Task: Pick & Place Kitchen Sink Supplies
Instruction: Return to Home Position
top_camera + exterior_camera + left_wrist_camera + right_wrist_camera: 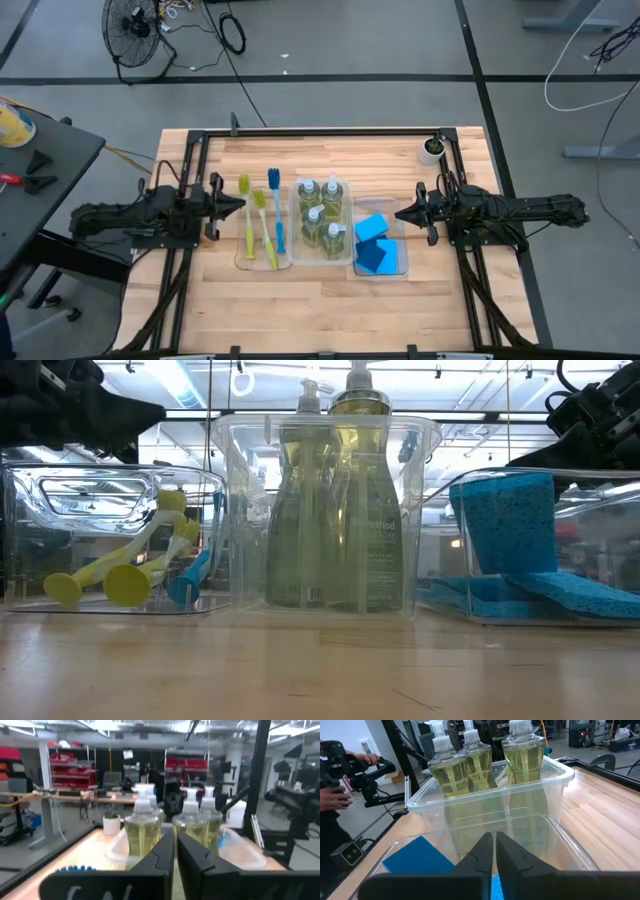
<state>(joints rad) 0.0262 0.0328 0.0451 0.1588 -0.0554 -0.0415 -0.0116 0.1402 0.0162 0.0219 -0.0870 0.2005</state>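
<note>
Left gripper (pixel 236 205): fingers pinched together, empty, just beside the left tray (pixel 243 262).
Right gripper (pixel 403 212): likewise closed on nothing, by the right tray (pixel 403 264).
Supplies: brushes (pixel 264 230) left, soap bottles (pixel 313 220) in the middle tray (pixel 295 228), sponges (pixel 372 228) right.
Risk: a low pull-away could probably clip a tray wall and shove it.

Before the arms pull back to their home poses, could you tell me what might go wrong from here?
Two things, I think. The left gripper, fingers shut, sits right beside the yellow-green brush, whose head seems to reach past the far rim of the left bin; a sideways swing could snag it. The right gripper hangs close to the rim of the right bin, where one blue sponge stands on edge; a knock could tip it over.
</note>
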